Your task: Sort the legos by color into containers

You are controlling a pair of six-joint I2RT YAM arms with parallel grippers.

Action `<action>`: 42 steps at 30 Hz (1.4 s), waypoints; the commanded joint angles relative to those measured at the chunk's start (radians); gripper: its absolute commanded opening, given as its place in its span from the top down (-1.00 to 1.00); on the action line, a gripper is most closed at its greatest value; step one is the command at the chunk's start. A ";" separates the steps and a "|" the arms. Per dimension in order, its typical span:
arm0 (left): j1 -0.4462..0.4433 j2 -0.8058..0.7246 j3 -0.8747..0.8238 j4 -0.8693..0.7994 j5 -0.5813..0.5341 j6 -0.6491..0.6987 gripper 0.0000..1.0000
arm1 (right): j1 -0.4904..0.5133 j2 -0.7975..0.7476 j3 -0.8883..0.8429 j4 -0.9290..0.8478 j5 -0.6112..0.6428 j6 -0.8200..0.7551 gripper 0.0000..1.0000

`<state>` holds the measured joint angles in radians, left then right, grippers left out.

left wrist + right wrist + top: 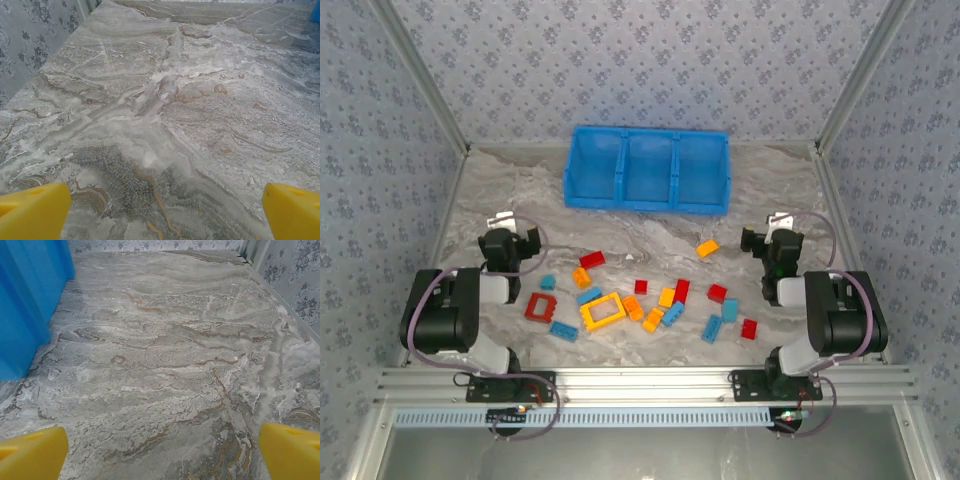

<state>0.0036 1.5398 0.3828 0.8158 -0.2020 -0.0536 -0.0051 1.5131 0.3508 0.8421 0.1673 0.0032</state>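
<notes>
Red, light blue and yellow-orange legos lie scattered on the marble table's middle, among them a red frame [540,305], a yellow frame [604,312], a red brick [592,260] and an orange brick [707,248]. The blue three-compartment tray [647,170] stands at the back, with nothing visible in its compartments; its wall [25,305] fills the left of the right wrist view. My left gripper [510,222] hovers left of the pile, open [165,210] over bare marble. My right gripper [778,225] is right of the pile, open [162,452], nothing between its yellow fingertips [290,450].
Patterned walls close the table in on the left [410,150], right [890,150] and back. An aluminium rail [640,385] runs along the near edge by both arm bases. Bare marble lies between the tray and the pile.
</notes>
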 commanded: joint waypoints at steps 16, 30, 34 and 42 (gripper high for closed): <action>-0.007 -0.009 0.007 0.036 -0.012 -0.014 -0.96 | -0.007 0.008 0.020 0.002 -0.005 0.002 -1.00; -0.178 -0.632 0.166 -0.520 -0.084 0.034 -0.96 | 0.140 -0.528 0.274 -0.612 0.188 0.029 -1.00; -0.258 -0.795 0.441 -1.046 -0.113 -0.350 -0.96 | 0.138 -0.534 0.595 -1.083 0.057 0.465 -1.00; -0.363 -0.623 0.707 -1.387 0.198 -0.546 -0.96 | 0.389 -0.038 1.062 -1.375 -0.061 0.385 -0.40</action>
<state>-0.2760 0.8036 1.0668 -0.2684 -0.1047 -0.5060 0.2981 1.2968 1.3598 -0.2413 0.1364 0.3790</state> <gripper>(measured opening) 0.980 0.713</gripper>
